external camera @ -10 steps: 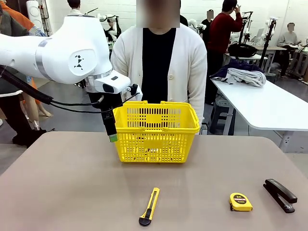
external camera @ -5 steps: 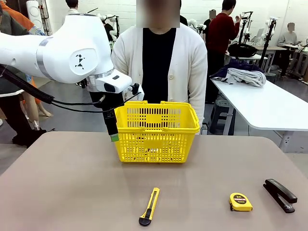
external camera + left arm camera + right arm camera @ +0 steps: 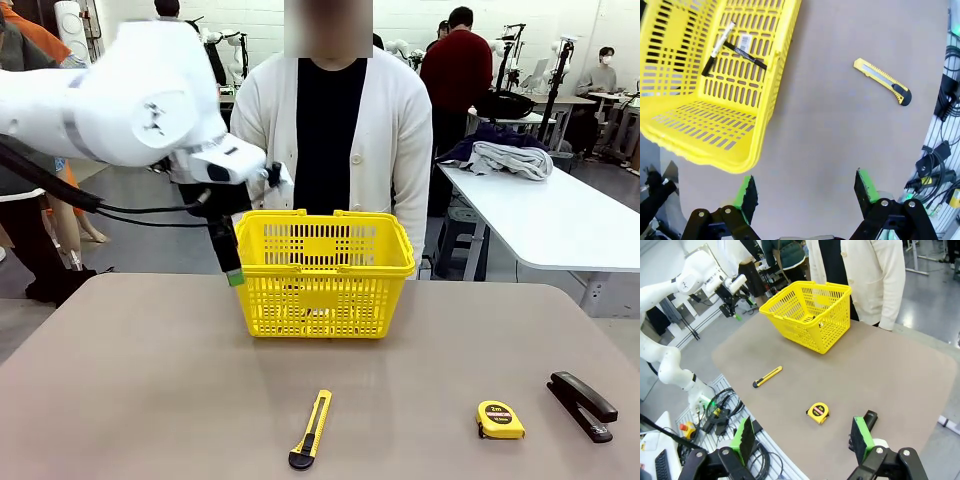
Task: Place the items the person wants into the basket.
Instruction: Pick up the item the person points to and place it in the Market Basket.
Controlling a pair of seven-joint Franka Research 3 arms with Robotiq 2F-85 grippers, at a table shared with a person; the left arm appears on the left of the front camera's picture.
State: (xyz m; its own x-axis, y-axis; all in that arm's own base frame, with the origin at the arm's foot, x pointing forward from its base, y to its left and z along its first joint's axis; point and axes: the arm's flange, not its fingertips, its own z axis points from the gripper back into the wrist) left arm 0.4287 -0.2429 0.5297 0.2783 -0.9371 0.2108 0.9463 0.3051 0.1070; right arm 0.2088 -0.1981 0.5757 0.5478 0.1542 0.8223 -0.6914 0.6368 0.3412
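A: What changed at the basket (image 3: 320,300)?
B: The left gripper (image 3: 234,276) has lifted a little at its left side, jaws wide apart, empty. The right gripper (image 3: 802,435) is also apart.
A: And the items?
B: The utility knife (image 3: 311,428) lies near, untouched. The two pens (image 3: 718,47) lie inside the basket. I think the knife is next.

White pen (image 3: 717,48) and black pen (image 3: 746,56) lie inside the upright yellow basket (image 3: 325,300) — utility knife (image 3: 311,429) flat on the surface, apart.

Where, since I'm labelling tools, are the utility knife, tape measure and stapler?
utility knife (image 3: 313,422), front view, middle of its yellow body
tape measure (image 3: 500,419), front view, centre of its top face
stapler (image 3: 583,396), front view, middle of its black upper arm
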